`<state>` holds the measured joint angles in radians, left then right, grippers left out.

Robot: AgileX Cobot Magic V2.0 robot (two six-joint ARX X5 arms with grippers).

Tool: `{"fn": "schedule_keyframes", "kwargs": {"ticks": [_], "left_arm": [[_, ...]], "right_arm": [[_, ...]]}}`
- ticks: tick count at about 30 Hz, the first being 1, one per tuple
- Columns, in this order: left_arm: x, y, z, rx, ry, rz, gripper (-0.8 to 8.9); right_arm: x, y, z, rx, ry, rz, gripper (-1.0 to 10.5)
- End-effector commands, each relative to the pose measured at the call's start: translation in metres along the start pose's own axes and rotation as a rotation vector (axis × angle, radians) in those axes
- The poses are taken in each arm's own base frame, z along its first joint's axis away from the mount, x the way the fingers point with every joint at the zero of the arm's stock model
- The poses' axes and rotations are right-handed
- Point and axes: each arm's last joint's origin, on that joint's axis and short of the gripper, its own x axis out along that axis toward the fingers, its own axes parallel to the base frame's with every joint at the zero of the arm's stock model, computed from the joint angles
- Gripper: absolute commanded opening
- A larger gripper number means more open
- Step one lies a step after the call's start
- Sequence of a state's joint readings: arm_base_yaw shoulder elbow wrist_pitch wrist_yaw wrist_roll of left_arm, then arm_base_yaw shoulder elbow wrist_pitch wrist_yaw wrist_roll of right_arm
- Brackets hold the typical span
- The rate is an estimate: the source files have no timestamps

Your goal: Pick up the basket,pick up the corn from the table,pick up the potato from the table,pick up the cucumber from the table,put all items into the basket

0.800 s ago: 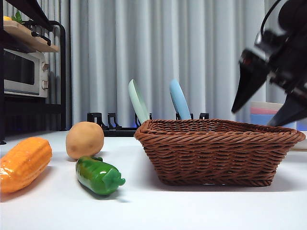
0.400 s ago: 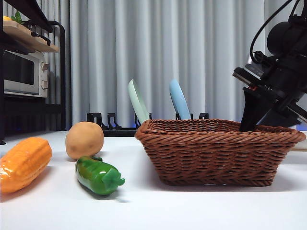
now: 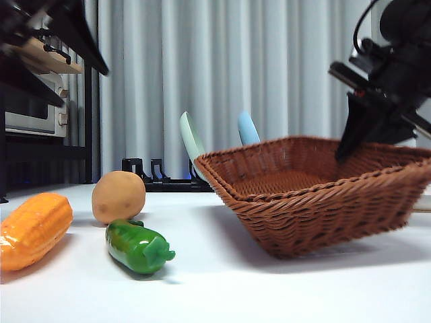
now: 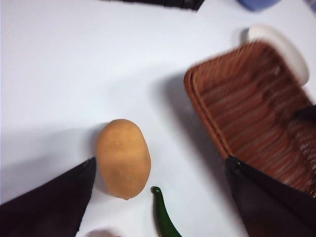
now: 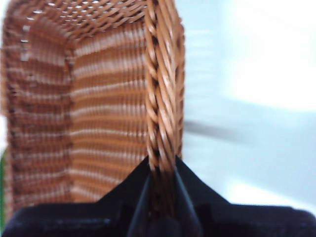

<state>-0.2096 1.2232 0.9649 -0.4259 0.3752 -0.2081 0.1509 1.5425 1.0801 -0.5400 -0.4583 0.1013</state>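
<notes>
Right tool (image 5: 162,170): clamped on the braided rim of the basket (image 3: 316,202) at its right side.
Basket: tilted, gripped side raised, other side on the counter (image 3: 222,289).
Left tool (image 4: 158,197): jaws spread wide, above the potato (image 4: 123,158).
Corn (image 3: 34,229), cucumber (image 3: 138,247): on the counter left of the basket.

- The corn (image 3: 32,229) is cut off by the front view's left edge.
- The basket (image 3: 316,202) runs past the right edge.
- The cucumber (image 4: 164,217) is cropped in the left wrist view.
</notes>
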Motion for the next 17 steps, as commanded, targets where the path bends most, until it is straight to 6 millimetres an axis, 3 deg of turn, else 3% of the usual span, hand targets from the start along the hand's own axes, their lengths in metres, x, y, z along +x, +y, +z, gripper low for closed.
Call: {"fn": "schedule_keyframes", "kwargs": {"ticks": [1,6,10,17], "left_arm": [[0.02,-0.005,0.007,0.015,0.055,0.047,4.42],[0.058,-0.007,0.013,0.041,0.179,0.136,4.45],[0.092,-0.002,0.01,0.04,0.258,0.172,5.06],[0.123,0.007,-0.003,0.052,0.322,0.265,5.06]], "right_arm": [[-0.008,0.005,0.007,0.005,-0.022,0.009,-0.2],[-0.017,0.01,0.018,0.003,-0.052,0.014,-0.2],[-0.025,0.012,0.026,-0.001,-0.08,0.019,-0.2],[-0.032,0.014,0.033,-0.005,-0.101,0.017,-0.2]]}}
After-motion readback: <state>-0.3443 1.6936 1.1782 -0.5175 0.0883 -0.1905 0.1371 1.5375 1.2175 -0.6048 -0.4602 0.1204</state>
